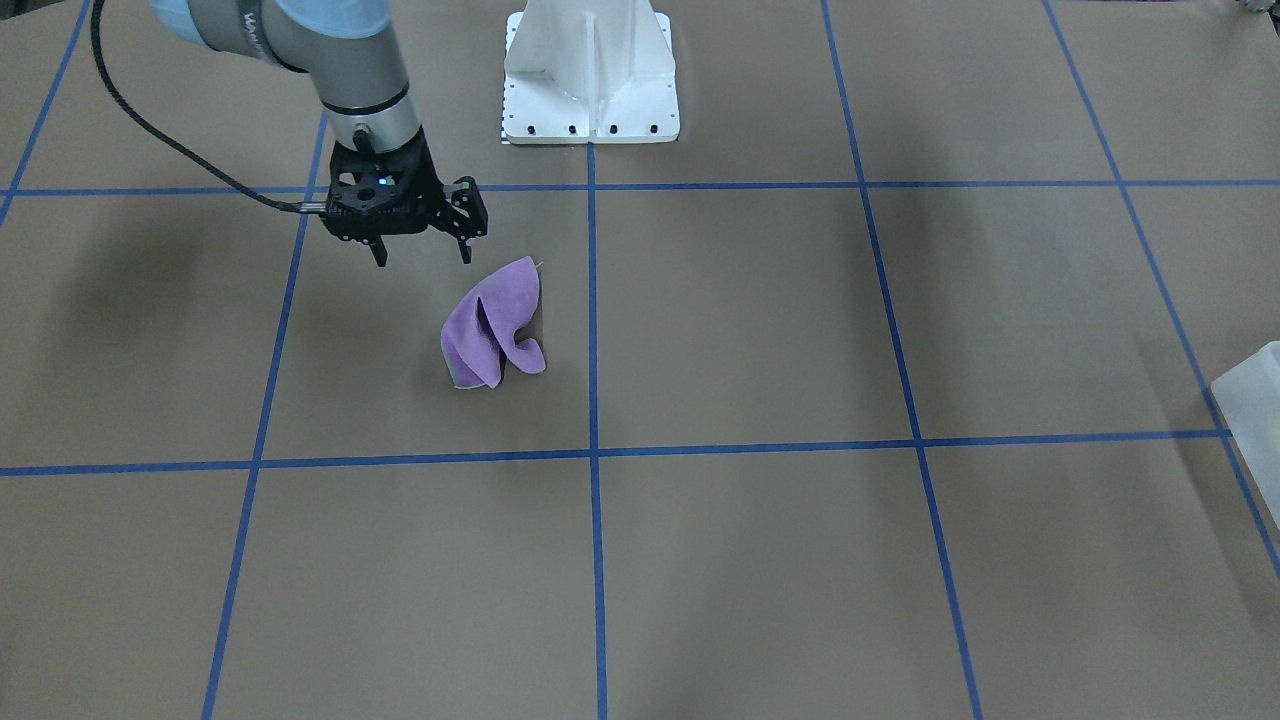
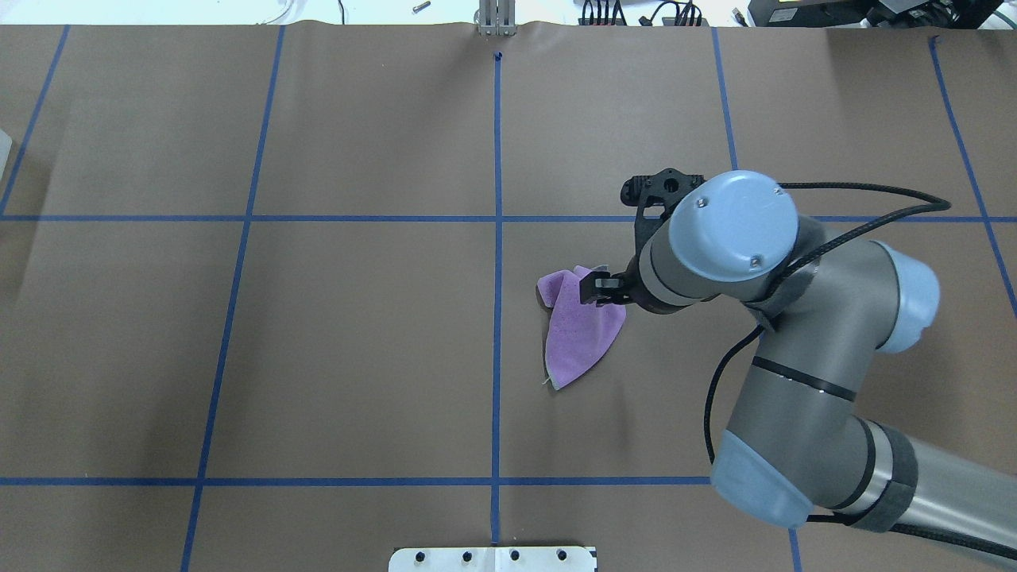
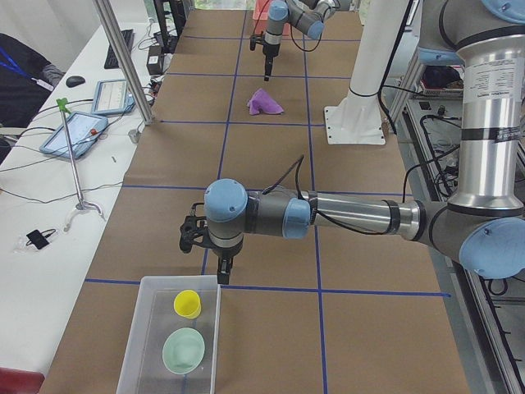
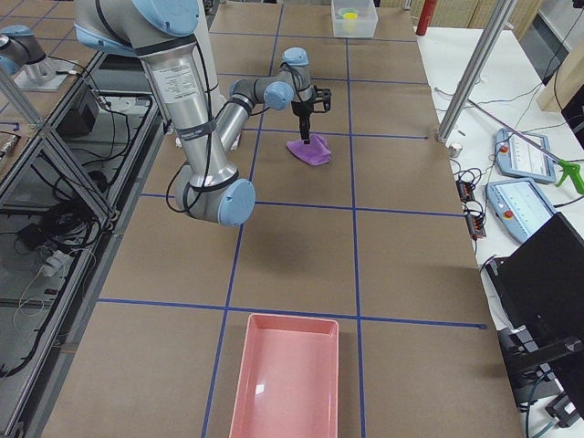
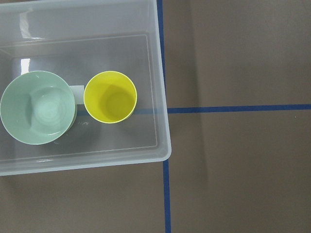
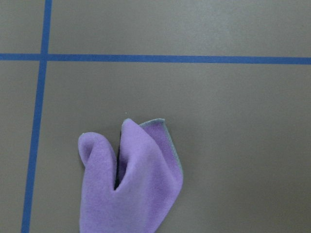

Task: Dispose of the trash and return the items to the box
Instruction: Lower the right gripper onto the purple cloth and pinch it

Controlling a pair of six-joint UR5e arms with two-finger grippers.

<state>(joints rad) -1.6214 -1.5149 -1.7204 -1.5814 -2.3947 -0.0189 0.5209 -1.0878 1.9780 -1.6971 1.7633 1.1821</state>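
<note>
Box (image 3: 150,324), nearest in the left-end view: holds yellow cup (image 3: 187,304) and green bowl (image 3: 184,351), apparently returned items. Left gripper (image 3: 223,277) at its 12 o'clock rim; whether parted or closed cannot be told. Farther: purple cloth (image 1: 492,325), crumpled, well apart from the box. Right gripper (image 1: 422,258) hangs with fingers apart, pointing down, probably poised to grasp; the cloth lies at its 5 o'clock in the front-facing view, untouched.

No lettering anywhere is clear enough to read.

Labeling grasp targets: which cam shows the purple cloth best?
Exterior front-facing: the purple cloth lies whole and unoccluded. Right wrist-mounted is closer, folds clear, but crops its lower edge. Overhead: the right gripper overlaps it. Side views: small. Left wrist-mounted: absent.
</note>
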